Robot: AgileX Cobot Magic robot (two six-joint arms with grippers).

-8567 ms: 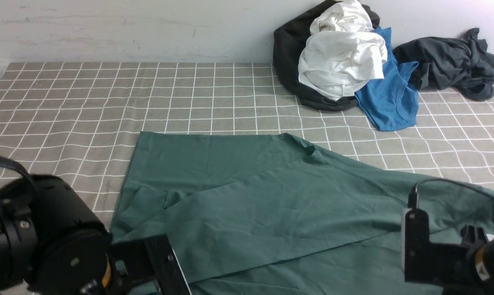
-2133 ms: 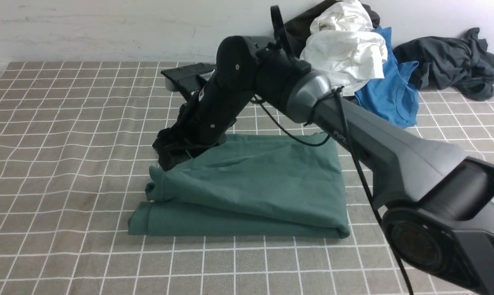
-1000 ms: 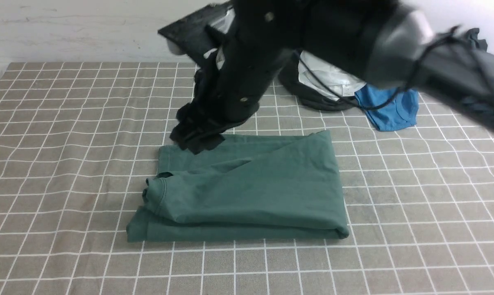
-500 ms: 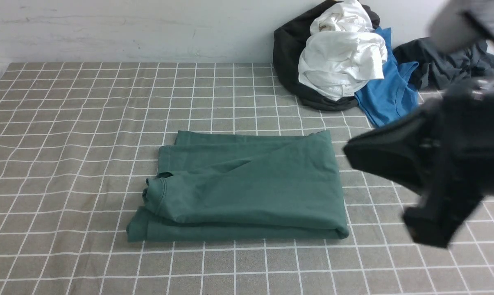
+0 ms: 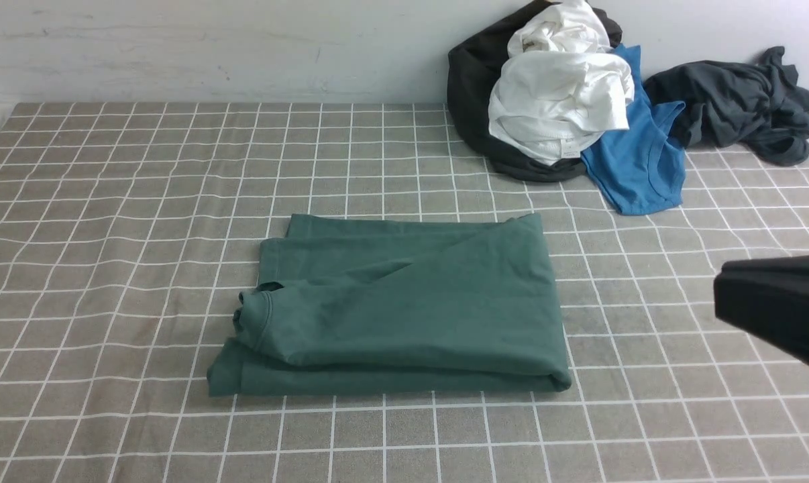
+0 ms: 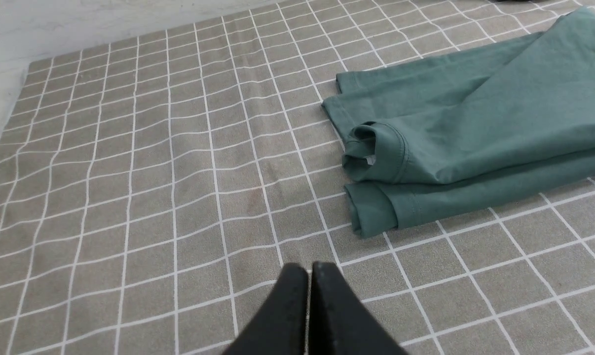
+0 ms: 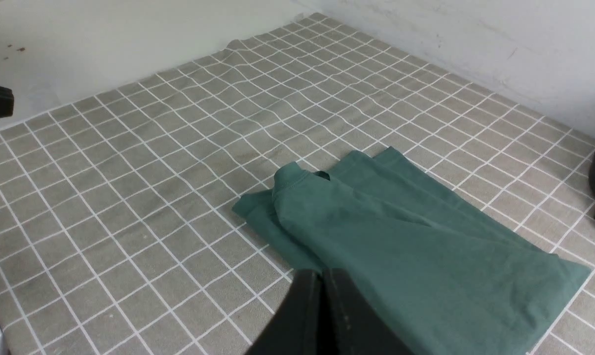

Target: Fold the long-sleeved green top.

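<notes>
Now the dark green cotton long-sleeved top (image 5: 404, 308) lies folded into a compact rectangle near the middle of the worktop (image 5: 109, 201), which is covered by a grey-beige cloth with a white grid. Its layers are stacked, with the ribbed neck opening (image 6: 376, 148) showing at the left end of the bundle, so the fold looks essentially done. This is probably why no arm touches it.

The left claw (image 6: 310, 286) hangs above bare cloth, near the left front corner of the top but apart from it; its two black fingers are pressed together and hold nothing. The right claw (image 7: 322, 291) is also closed tight with nothing between the fingers, and it hovers high up, well to the right of the garment. In the front view only a dark part of the right arm (image 5: 780, 312) shows at the right border, well apart from the top.

A pile of other clothes, black, white (image 5: 559, 100), bright blue (image 5: 642, 161) and charcoal-grey (image 5: 740, 100), sits by the far wall, away from the folding place, so it cannot mix with the green top.
</notes>
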